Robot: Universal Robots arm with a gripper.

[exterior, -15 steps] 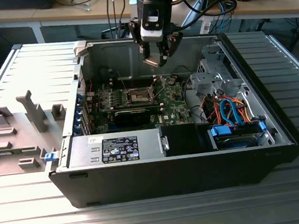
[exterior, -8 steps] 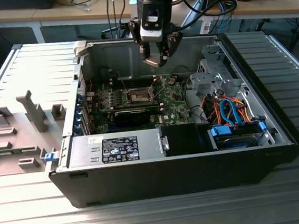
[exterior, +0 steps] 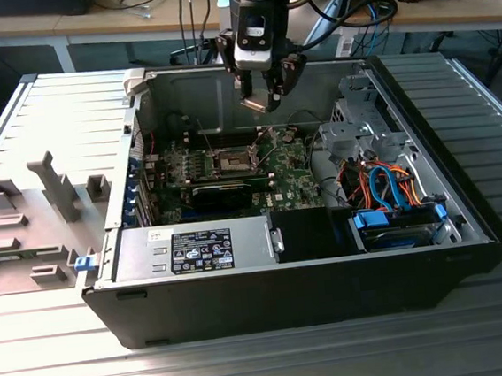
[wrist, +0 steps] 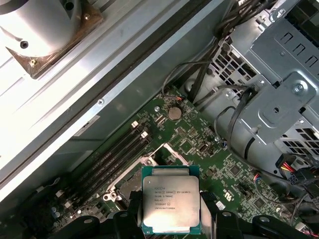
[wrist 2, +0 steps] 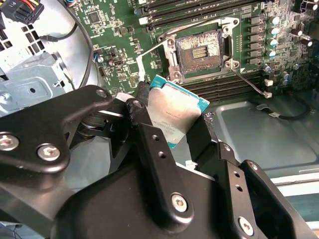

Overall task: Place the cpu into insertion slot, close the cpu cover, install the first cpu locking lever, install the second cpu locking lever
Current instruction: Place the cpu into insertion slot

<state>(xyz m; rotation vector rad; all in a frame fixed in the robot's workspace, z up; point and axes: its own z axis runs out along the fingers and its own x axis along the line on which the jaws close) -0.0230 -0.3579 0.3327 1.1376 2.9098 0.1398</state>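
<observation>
The gripper point(exterior: 264, 96) held the cpu point(wrist: 170, 204) tight between its fingers point(wrist 2: 149, 144), above the open insertion slot point(wrist 2: 199, 50).

The gripper point(wrist 2: 173, 124) clamps the tilted cpu point(wrist 2: 174, 107) between black fingers point(wrist 2: 149, 134), near the empty insertion slot point(wrist 2: 199, 50) on the motherboard point(wrist 2: 119, 30).

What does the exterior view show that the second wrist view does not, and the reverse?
Exterior view: the whole open computer case, the grey power supply box, blue and orange cables at the exterior view's right, and grey fixtures outside the case at its left.
Second wrist view: the bare contact field of the socket, and the teal edge of the cpu, clamped between the fingers of the tool.
Both: the tool holding the cpu above the green motherboard, with the socket open and empty.
</observation>
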